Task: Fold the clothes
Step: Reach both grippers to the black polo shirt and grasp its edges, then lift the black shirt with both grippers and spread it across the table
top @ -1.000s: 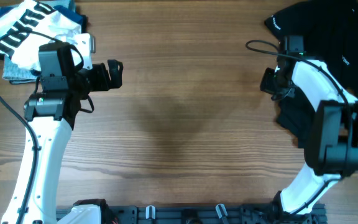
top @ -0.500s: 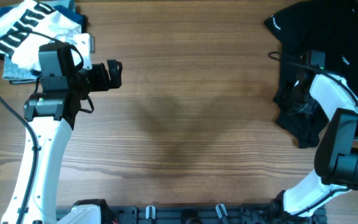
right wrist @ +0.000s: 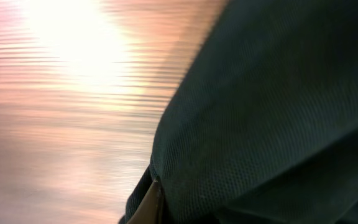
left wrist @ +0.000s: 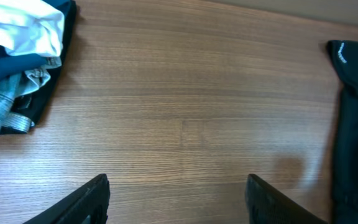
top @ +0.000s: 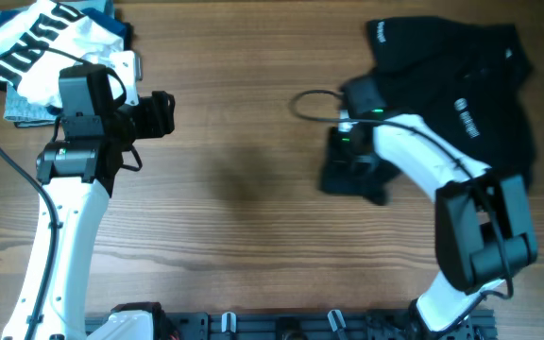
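**A:** Where is the black shirt (top: 461, 104) from where you stand?

**B:** Up in the far right corner of the table (top: 253, 142), spread in a rumpled heap. One dark flap trails out toward the middle of the surface. I can see small white logos on it, one near the far edge and one on the right half.

**A:** And the right gripper (top: 348, 165)?

**B:** It sits right on that trailing flap, at the shirt's left side. The fingers look closed on a bunched fold of it, with cloth heaped around the tip. In its wrist camera the black shirt (right wrist: 278, 124) fills the right half of the view, pressed up close. Only a sliver of one of its fingers (right wrist: 148, 202) pokes out beneath the fabric. A loop of black cable (top: 314, 99) hangs out just left of the arm.

**A:** What about the left gripper (top: 163, 113)?

**B:** It hovers near the left edge, well apart from the shirt and pointing toward it. The jaws are spread wide with nothing between them. In the wrist view there is just bare wood between the two fingers (left wrist: 89, 199), and the shirt's edge (left wrist: 356, 124) shows far off to the right.

**A:** Anything else on the table?

**B:** There's a pile in the far left corner. A white garment with black stripes (top: 36, 42) lies on top of blue and grey folded garments (top: 22, 109), just beside the left arm
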`<state>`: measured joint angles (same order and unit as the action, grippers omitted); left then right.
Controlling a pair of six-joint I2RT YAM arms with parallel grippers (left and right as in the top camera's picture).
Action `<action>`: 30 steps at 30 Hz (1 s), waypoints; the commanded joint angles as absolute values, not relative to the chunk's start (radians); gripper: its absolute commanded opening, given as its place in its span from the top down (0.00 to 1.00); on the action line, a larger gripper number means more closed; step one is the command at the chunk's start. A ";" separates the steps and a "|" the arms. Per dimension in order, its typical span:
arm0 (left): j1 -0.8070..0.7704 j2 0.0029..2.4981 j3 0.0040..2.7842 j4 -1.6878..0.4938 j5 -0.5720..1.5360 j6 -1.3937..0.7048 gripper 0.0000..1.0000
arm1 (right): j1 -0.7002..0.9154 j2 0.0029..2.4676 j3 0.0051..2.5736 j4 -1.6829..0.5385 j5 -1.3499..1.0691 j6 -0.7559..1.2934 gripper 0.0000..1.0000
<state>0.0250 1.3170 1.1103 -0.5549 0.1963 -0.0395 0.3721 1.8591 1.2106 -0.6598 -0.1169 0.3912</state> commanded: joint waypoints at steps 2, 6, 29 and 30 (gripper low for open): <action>0.026 1.322 1.126 -0.550 0.143 -0.035 0.27 | 0.484 1.857 1.447 -0.675 -0.154 0.406 0.96; 0.031 1.322 1.126 -0.550 0.136 -0.034 0.21 | 0.494 1.857 1.552 -0.678 -0.155 0.393 0.04; -0.561 1.780 1.126 -0.627 0.244 -0.030 0.15 | 0.010 1.823 1.549 -0.984 -0.113 0.291 0.01; -0.581 1.795 1.126 -0.596 0.232 -0.030 0.16 | 0.010 1.823 1.549 -0.984 -0.113 0.291 0.00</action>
